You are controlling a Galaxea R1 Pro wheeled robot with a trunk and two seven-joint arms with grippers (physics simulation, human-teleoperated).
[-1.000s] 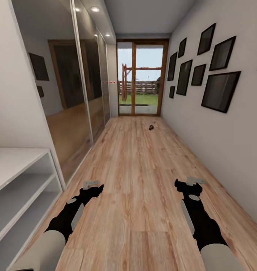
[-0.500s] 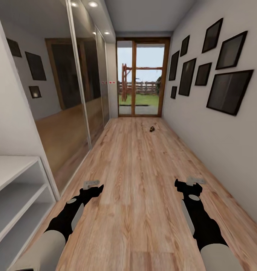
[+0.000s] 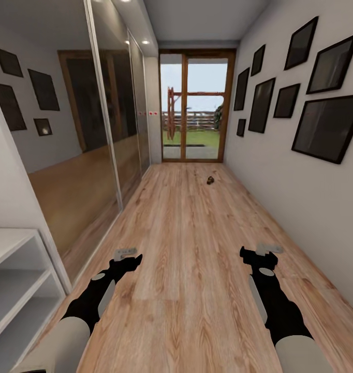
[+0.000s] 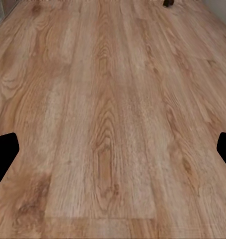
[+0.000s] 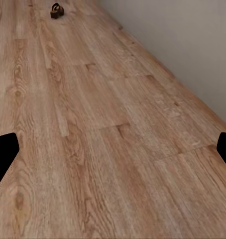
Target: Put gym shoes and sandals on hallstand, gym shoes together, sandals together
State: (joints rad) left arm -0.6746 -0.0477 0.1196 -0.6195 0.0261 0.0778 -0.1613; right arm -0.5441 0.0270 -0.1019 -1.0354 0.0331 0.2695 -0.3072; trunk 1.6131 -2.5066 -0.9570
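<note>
Far down the corridor floor (image 3: 187,243), near the right wall, lies a small dark brown thing (image 3: 210,180) that looks like a sandal; it is too small to tell one from two. It also appears in the right wrist view as a brown sandal (image 5: 56,10) and as a dark speck (image 4: 168,3) in the left wrist view. The gym shoes are out of view. My left gripper (image 3: 126,254) and right gripper (image 3: 268,249) hang low over the planks, both open and empty, far short of the sandal.
A pale white low shelf unit (image 3: 11,269) with two open tiers stands at the near left. Mirrored sliding doors (image 3: 101,140) line the left wall, framed pictures (image 3: 326,124) the right wall. A glass door (image 3: 194,106) ends the corridor.
The whole view has shifted: the camera has advanced down the corridor, so the white shelf unit slides off to the left and the pictures loom larger. Both arms hold the same pose.
</note>
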